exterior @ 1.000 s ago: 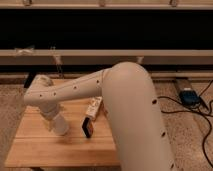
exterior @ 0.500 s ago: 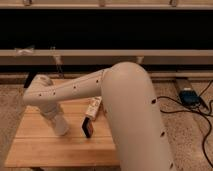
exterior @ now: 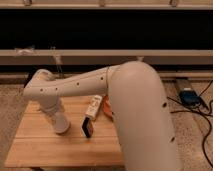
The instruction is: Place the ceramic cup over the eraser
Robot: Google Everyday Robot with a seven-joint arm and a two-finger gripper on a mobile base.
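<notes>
**Arm bent low over the worktop, left of the eraser**

The single white arm (exterior: 125,95) rises thick from the lower right and runs leftward above the eraser (exterior: 88,128). It bends at a rounded elbow (exterior: 41,86) up and left of the eraser, then drops straight down. The gripper (exterior: 58,113) hangs at that lower end, pointing at the wooden worktop (exterior: 40,147), left of the eraser. Its jaws are shut, but I cannot tell whether they have hold of anything.

Directly beneath the gripper is a pale cylinder, seemingly the ceramic cup (exterior: 62,126). It stands on the worktop near the eraser's left side, apart from it.

Compared with half a second and a second ago, the arm has shifted slightly; cup and eraser keep their places.

Counted:
- one dark eraser, standing on edge
- one cup
- one white packet (exterior: 93,106) just behind the eraser
- one orange thing (exterior: 106,108) behind and right of the eraser, partly hidden by the arm
- one blue box (exterior: 188,95) with cables on the floor, far to the eraser's right
</notes>
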